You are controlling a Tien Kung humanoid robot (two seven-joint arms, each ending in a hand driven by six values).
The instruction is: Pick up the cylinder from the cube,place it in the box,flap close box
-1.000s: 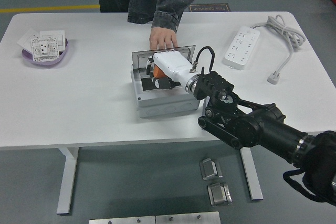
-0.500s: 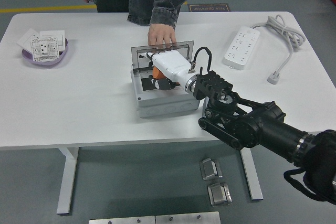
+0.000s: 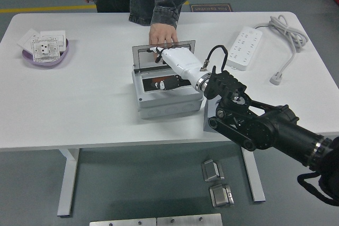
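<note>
Head view: right hand (image 3: 168, 56) is reaching over the back of the grey box (image 3: 165, 91), up against the raised lid flap (image 3: 159, 51). Finger state: partly open; they stick out past the white shell. Cylinder is not discernible; the box interior is showing only dark and reddish patches. A person's hand (image 3: 162, 35) is resting on the flap's top edge. Power strip (image 3: 244, 48) is lying far right, purple dish (image 3: 46, 51) far left.
</note>
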